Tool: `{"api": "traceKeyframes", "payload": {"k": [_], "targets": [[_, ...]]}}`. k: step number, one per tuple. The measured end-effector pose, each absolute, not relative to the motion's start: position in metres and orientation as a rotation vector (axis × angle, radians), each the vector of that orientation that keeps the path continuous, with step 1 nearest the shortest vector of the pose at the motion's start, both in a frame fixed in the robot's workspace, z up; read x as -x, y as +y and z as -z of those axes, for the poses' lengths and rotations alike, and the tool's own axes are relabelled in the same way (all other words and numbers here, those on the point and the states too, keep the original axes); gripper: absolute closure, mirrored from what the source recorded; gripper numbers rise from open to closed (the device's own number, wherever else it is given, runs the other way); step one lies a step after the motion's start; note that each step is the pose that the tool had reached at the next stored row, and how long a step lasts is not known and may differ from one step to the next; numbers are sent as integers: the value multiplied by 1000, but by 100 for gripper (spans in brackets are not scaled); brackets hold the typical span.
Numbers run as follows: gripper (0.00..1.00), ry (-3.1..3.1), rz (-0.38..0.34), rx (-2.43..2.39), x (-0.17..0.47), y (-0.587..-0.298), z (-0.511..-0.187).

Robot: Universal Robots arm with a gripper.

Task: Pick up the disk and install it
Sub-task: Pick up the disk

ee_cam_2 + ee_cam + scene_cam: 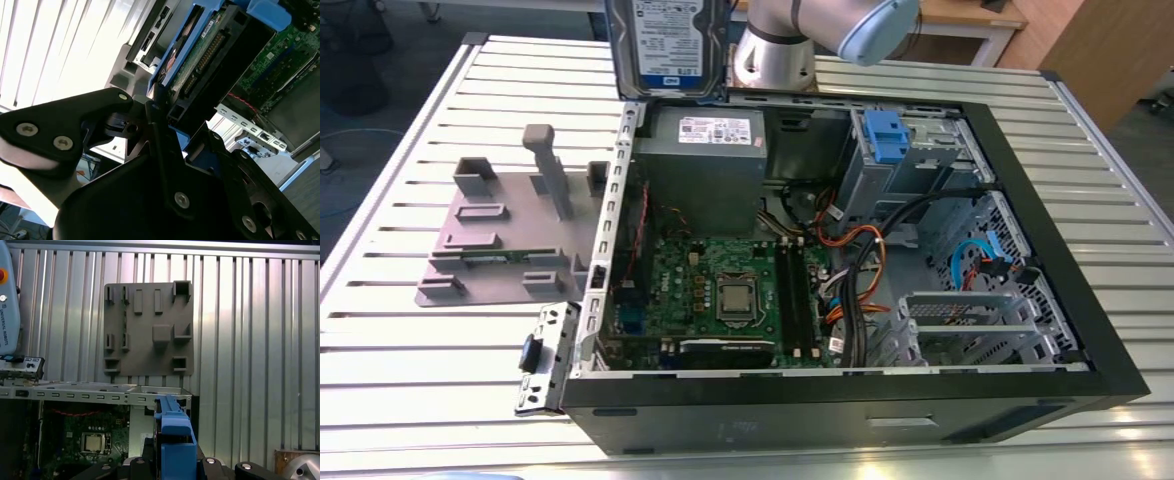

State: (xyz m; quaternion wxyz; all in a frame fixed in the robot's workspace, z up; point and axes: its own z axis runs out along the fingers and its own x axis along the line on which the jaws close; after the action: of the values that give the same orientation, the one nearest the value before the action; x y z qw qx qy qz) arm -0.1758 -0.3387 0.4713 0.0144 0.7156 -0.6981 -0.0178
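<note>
Clamping the flat silver-grey metal hard drive (pixel 670 42), blue-framed, in a clenched hand (pixel 177 127), upright and aloft over a rim of the open black computer case (pixel 854 410), apparently to clear its walls and the slatted metal worktop (pixel 427 380).

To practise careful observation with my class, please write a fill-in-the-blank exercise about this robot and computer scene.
1. The disk, clamped in the gripper, is framed by a ___ plastic bracket.
2. The computer case lies on the table with its side ___, so the motherboard shows.
3. The grey fixture plate lies on the exterior view's ___ of the case.

Missing words: blue; open; left
</note>
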Motion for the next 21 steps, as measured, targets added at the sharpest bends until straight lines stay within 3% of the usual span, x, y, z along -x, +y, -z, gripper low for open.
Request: {"api": "traceKeyframes", "payload": {"k": [21], "targets": [[63,-2173,55,-2228,172,-340,-471]]}}
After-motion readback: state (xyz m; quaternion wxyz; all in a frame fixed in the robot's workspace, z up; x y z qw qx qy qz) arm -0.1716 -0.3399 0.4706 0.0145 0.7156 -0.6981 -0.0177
